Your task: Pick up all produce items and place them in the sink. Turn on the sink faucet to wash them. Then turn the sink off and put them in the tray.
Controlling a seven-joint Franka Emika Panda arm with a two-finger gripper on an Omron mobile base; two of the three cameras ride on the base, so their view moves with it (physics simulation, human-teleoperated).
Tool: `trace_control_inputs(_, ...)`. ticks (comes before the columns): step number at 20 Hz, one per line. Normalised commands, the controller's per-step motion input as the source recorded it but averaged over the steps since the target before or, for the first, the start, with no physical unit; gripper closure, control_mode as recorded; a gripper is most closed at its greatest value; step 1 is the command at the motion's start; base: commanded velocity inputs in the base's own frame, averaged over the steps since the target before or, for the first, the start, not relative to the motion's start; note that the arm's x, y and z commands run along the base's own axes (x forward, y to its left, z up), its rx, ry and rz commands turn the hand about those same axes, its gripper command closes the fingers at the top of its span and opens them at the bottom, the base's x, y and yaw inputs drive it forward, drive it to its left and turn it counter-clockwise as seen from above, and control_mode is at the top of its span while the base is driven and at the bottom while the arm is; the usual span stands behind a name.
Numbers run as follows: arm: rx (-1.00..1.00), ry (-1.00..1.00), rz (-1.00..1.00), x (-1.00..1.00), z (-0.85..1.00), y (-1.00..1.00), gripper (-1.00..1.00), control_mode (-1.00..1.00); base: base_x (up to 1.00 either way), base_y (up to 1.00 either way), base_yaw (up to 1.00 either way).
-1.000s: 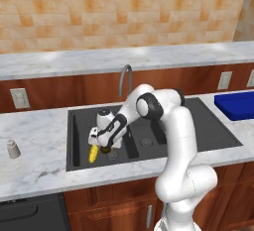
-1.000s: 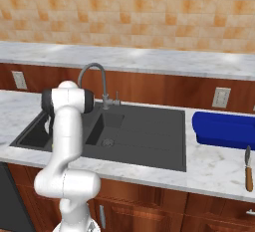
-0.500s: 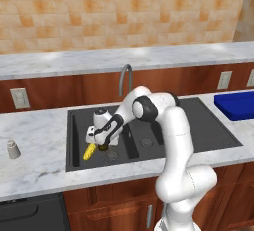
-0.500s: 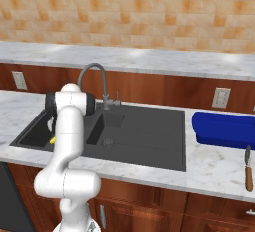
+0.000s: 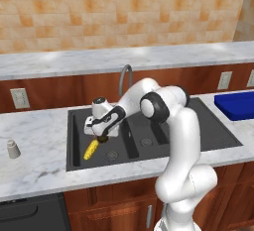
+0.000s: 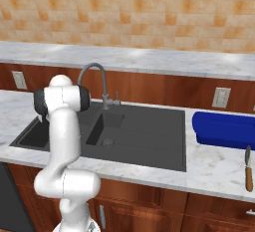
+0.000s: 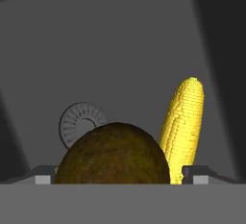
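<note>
Right in front of your gripper [image 7: 115, 180], whose fingers stand spread wide, sits the round olive-brown fruit [image 7: 113, 154] between them; whether they touch it you cannot tell. Just beyond lies the yellow corn cob [image 7: 184, 124], both inside the dark sink [image 5: 79, 121], near its metal drain [image 7: 79, 122].

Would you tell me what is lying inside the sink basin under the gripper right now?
In the sink: a corn cob, a brown fruit between the open gripper fingers, and a round drain partly covered by the fruit.
</note>
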Motion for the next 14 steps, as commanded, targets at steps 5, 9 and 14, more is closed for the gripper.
trace_control_inputs(5, 0.0, 0.0, 0.0, 0.0, 0.15, -0.24, -1.0, -1.0, 0.0, 0.0, 0.0)
trace_control_inputs(9, -0.03, 0.0, 0.03, 0.02, -0.76, -0.14, -1.0, -1.0, 0.0, 0.0, 0.0)
trace_control_inputs(14, 0.0, -0.06, 0.01, -0.24, -0.03, -0.01, -1.0, -1.0, 0.0, 0.0, 0.0)
